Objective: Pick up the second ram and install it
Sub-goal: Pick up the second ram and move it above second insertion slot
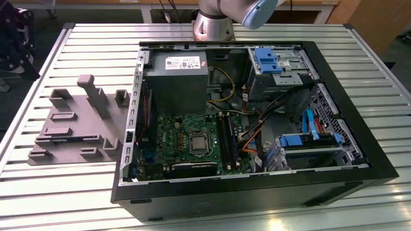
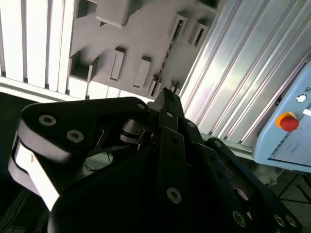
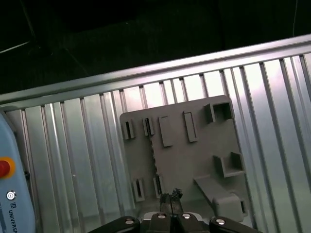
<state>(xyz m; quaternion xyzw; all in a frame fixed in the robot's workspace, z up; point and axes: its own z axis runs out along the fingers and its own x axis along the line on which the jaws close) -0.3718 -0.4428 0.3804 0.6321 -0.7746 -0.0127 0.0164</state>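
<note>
Overhead, hand (image 3: pixel 170 195) above fixture (image 3: pixel 194 145) edge

The closed gripper (image 2: pixel 167 95) hovers over a grey fixture (image 2: pixel 148 34).

Exterior view: high, off table (image 1: pixel 83 48), tilted down into open computer case (image 1: pixel 257 188); grey fixture (image 1: pixel 77 120) at exterior view's left. Both wrist views: well above table, facing down past gripper (image 3: pixel 170 195) onto grey fixture (second wrist view more oblique, gripper body close in foreground).
</note>
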